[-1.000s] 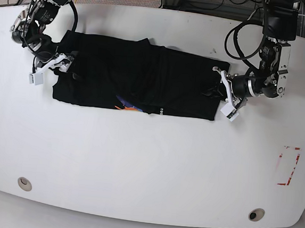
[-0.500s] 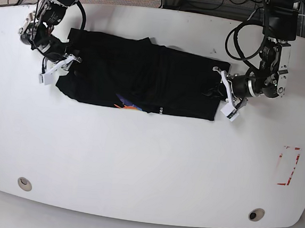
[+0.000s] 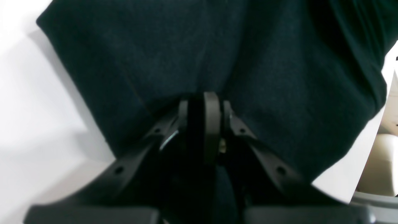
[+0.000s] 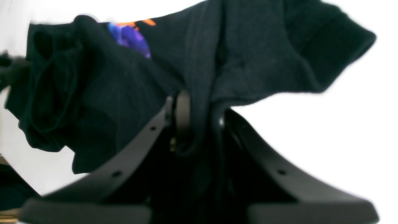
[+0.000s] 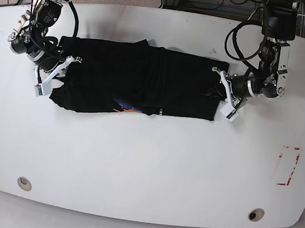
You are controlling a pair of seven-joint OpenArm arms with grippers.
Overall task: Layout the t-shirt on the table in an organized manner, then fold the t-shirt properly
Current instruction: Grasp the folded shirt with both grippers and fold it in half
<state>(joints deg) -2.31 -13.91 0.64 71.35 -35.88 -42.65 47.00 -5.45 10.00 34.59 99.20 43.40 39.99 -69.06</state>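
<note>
Right gripper dropped lower — now clamped on t-shirt edge.
I see left gripper pinching cloth between its fingers too.

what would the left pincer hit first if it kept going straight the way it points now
The left pincer already has the black t-shirt between its closed jaws, so more of that cloth comes first; it points along the shirt toward the right pincer, though depth is unclear.
</note>
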